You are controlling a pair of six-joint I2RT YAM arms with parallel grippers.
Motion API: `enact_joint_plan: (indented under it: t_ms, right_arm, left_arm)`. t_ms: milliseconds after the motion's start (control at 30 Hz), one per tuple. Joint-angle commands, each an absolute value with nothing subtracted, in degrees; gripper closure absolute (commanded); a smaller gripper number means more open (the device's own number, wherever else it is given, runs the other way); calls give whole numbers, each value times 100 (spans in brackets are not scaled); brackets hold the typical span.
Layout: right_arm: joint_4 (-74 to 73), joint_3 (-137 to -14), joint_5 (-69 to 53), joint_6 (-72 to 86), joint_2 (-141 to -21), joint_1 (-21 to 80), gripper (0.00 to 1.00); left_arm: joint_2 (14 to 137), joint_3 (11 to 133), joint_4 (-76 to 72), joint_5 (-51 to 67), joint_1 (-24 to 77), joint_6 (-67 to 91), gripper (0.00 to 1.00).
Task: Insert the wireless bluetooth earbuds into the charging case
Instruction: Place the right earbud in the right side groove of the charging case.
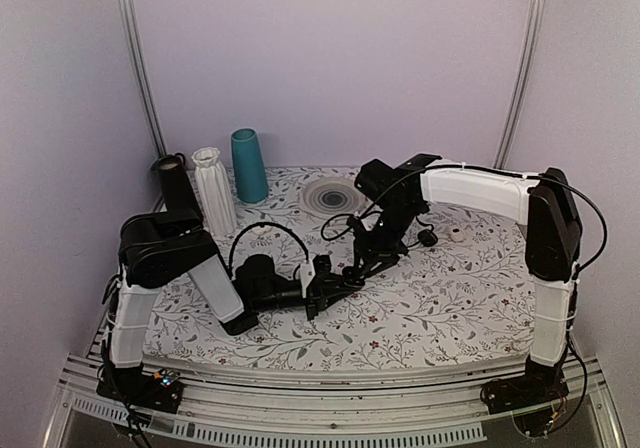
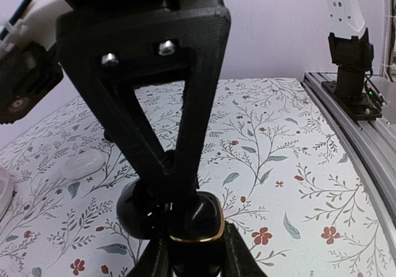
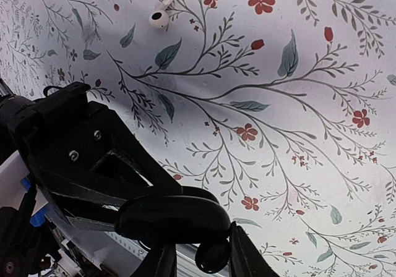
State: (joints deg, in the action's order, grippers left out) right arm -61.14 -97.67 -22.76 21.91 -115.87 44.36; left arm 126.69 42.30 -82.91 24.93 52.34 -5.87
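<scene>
The charging case (image 2: 207, 218), black with a gold rim and its lid up, is clamped between the fingers of my left gripper (image 2: 195, 252) just above the floral cloth. In the top view the left gripper (image 1: 333, 286) and right gripper (image 1: 358, 266) meet mid-table. The right gripper's black fingers (image 2: 151, 110) reach down into the case from above. In the right wrist view my right gripper (image 3: 198, 259) holds a small black earbud (image 3: 213, 259) against its right finger, right at the case's lid (image 3: 173, 218). A thin gap shows on the left side.
A black knob (image 1: 427, 236) and a white oval object (image 1: 456, 234) lie right of the grippers. A white vase (image 1: 213, 188), teal cup (image 1: 248, 165), dark cylinder (image 1: 172, 173) and ribbed disc (image 1: 333, 196) stand at the back. A white earbud (image 3: 159, 18) lies on the cloth.
</scene>
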Motion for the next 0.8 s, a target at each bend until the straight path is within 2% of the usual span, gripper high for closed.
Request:
enact_joint_plan:
  t_ms: [0,767]
  right_arm:
    - [-5565,-9709,-2363,2266,-11287,4588,71]
    - [-5187,-9144,-2115,2533,-10683,4742,67]
  left_arm:
    - [12727,4370,-8822,2698,5336,-537,100]
    - [12787,4195,-9344,2659,5310,-123,100]
